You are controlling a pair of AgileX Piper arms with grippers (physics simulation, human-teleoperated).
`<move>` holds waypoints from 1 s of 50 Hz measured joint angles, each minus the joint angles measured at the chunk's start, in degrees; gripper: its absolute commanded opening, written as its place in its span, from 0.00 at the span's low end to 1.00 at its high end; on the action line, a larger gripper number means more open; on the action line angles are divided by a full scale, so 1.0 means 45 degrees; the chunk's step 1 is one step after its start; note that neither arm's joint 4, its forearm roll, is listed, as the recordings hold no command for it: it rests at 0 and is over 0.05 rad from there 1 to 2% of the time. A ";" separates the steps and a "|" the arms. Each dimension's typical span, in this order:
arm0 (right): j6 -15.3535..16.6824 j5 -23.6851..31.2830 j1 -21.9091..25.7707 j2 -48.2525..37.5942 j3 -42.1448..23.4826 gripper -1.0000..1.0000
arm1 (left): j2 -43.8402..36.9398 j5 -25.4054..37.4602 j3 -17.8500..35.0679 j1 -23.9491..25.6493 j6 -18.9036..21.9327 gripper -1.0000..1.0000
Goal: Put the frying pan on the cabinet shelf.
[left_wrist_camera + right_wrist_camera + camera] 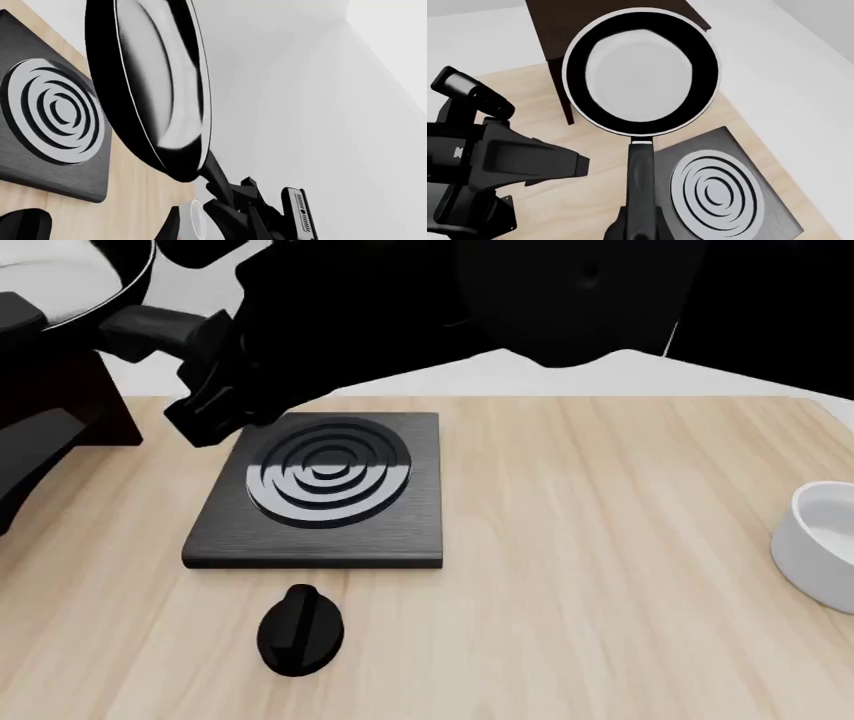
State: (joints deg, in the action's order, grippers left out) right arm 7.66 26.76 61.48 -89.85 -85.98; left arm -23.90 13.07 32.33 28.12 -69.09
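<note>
The frying pan [54, 280] is held in the air at the far left, above the dark cabinet shelf [74, 400]. Its light-grey inside faces up, and its straight black handle [642, 170] points back toward the stove. My right gripper [180, 340] has reached across the table and is shut on the end of that handle. The left wrist view also shows the pan [153, 75] close up and the right gripper [233, 200] on its handle. My left gripper [577, 165] hovers beside the handle without touching it. How its jaws stand does not show.
The black square stove plate [320, 490] with concentric rings lies left of centre. A small black oval knob [300, 630] sits in front of it. A white bowl [821, 540] stands at the right edge. The right arm's dark bulk fills the top of the front view.
</note>
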 measured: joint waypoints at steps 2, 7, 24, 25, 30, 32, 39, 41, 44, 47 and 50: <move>-0.0026 -0.0080 0.0054 -0.0007 0.0068 0.00 | 0.0011 0.0025 0.0015 -0.0002 -0.0007 1.00; -0.0086 -0.0270 0.0185 -0.0031 0.0231 0.00 | 0.0031 0.0078 0.0047 -0.0005 -0.0022 1.00; -0.0279 -0.0737 0.0553 -0.0036 0.0605 0.00 | 0.0048 0.0072 -0.0024 0.0062 -0.0173 1.00; -0.0288 -0.0751 0.0572 -0.0034 0.0614 0.00 | 0.0047 0.0067 -0.0029 0.0062 -0.0179 1.00; -0.0320 -0.0813 0.0652 -0.0012 0.0660 0.00 | 0.0039 0.0030 -0.0069 0.0073 -0.0227 1.00; -0.0325 -0.0833 0.0680 -0.0002 0.0676 0.00 | 0.0035 0.0011 -0.0091 0.0078 -0.0236 1.00; -0.0327 -0.0853 0.0818 0.0004 0.0670 0.00 | 0.0015 -0.0100 -0.0217 0.0099 -0.0242 1.00; -0.0327 -0.0856 0.0866 -0.0002 0.0667 0.00 | 0.0012 -0.0120 -0.0245 0.0103 -0.0241 1.00; -0.0329 -0.0877 0.0942 -0.0013 0.0683 0.00 | 0.0007 -0.0143 -0.0277 0.0109 -0.0237 1.00; -0.0337 -0.0914 0.1015 -0.0017 0.0724 0.00 | 0.0002 -0.0156 -0.0299 0.0114 -0.0231 1.00; -0.0343 -0.0949 0.1083 -0.0016 0.0768 0.00 | -0.0006 -0.0172 -0.0321 0.0122 -0.0223 1.00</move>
State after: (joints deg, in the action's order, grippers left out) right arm 6.12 22.49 66.36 -89.93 -82.52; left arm -23.93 12.30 30.89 28.67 -70.09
